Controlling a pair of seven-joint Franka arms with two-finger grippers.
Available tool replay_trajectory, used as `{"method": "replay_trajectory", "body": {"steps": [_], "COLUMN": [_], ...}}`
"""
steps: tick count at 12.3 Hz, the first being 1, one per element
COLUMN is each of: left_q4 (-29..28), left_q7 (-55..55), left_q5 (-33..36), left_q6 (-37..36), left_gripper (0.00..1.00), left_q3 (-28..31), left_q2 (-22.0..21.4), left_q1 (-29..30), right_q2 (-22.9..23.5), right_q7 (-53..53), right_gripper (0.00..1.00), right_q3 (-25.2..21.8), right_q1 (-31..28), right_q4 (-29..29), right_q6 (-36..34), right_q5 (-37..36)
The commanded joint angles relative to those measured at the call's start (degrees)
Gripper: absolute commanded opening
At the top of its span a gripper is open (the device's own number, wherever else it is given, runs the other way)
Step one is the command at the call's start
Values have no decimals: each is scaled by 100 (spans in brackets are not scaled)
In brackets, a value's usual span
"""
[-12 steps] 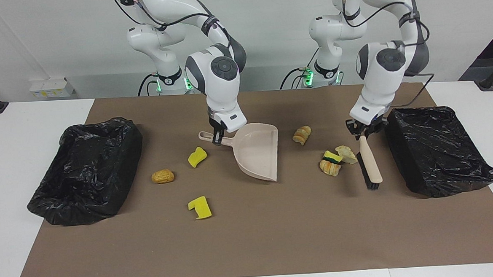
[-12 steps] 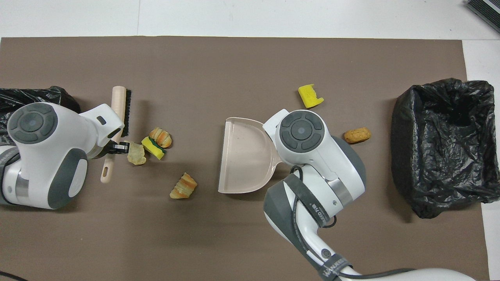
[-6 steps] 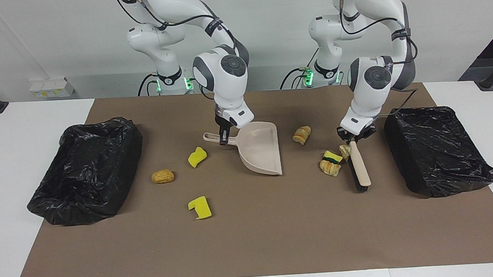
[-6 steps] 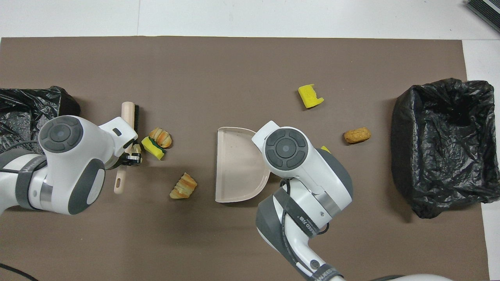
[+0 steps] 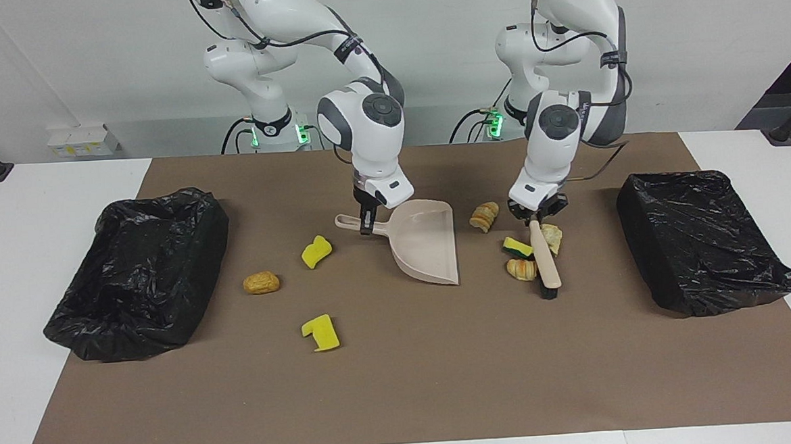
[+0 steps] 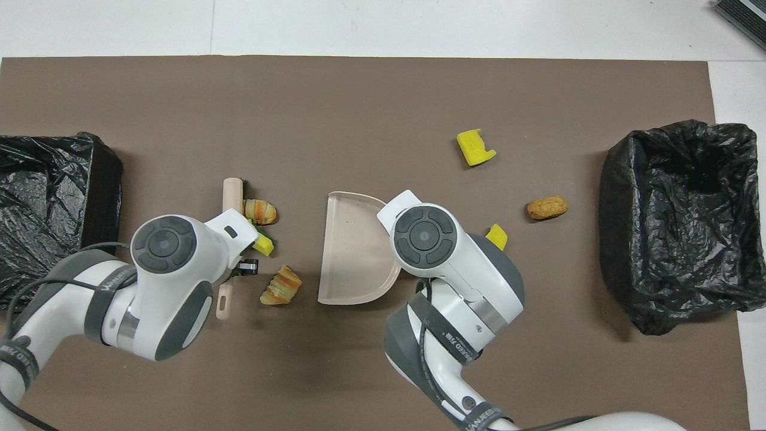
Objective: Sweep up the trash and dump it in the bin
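The right gripper (image 5: 367, 227) is clenched on the dustpan (image 5: 427, 244) handle; the left gripper (image 5: 535, 218) grips the brush (image 5: 545, 263) handle. At the brush's nine o'clock, facing view, two scraps (image 5: 520, 256) touch its bristle side; five others lie scattered on the mat (image 5: 444, 368).

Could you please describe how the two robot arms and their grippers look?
Both arms are glossy white with dark grey joint caps and round grey wrist discs, black cables strapped along them, and green lights at their bases. The left gripper and right gripper have small black fingers.
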Motion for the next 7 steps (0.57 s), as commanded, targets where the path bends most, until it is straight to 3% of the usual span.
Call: {"method": "replay_trajectory", "body": {"steps": [1,5,7], "left_q4": [-303,-84,127], "left_q7": [-387,-457,-484], "left_q5": [-400,-1190,-1333], "left_q6": [94,120,68], "left_gripper": [0,0,0], "left_q3": [-634,-1575,-1770], "left_q2": [-278,-270,-200], "left_q1": [-78,-87,-87], "right_q2": [68,104,104], "right_q7": [198,242,242], "right_gripper": [0,0,0], "right_q3": [10,10,10], "right_q1": [-26,-43,-61], "right_q4": [-57,-57,-48], "right_q6": [277,304,287], "right_q5": [-133,-125,-125]}}
